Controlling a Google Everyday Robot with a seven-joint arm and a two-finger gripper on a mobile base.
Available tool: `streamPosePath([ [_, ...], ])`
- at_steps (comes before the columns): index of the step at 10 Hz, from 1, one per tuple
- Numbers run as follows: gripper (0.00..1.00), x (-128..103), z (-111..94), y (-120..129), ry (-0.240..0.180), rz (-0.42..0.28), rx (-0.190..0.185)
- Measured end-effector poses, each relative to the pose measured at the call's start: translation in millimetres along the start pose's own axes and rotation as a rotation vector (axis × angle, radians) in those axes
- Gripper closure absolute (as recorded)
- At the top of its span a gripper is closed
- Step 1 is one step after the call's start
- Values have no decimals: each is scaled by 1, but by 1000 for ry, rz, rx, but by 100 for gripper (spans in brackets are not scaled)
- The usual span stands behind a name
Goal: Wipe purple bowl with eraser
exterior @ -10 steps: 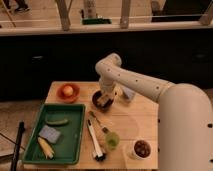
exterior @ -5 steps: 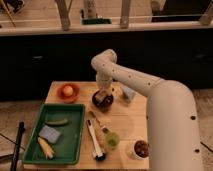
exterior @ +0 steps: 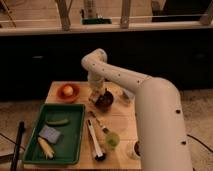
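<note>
One arm reaches down over the table [exterior: 125, 117], its gripper [exterior: 97, 96] positioned at the left rim of the purple bowl [exterior: 105, 101]; whether it is closed around anything cannot be determined, and the eraser cannot be made out. Left of the gripper sits an orange bowl [exterior: 67, 92] holding a yellow fruit. Nearer the camera lie a green tray [exterior: 75, 135] with a blue-grey sponge [exterior: 50, 134], and a long brush [exterior: 94, 139].

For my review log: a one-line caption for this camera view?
The gripper reaches down at the left rim of the purple bowl, beside the orange bowl.
</note>
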Motion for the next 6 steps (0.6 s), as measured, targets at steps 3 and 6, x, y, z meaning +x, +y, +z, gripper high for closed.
streamPosePath([
  [3, 100, -19, 0, 19, -23, -24, -6],
  [6, 100, -13, -8, 58, -19, 11, 1],
])
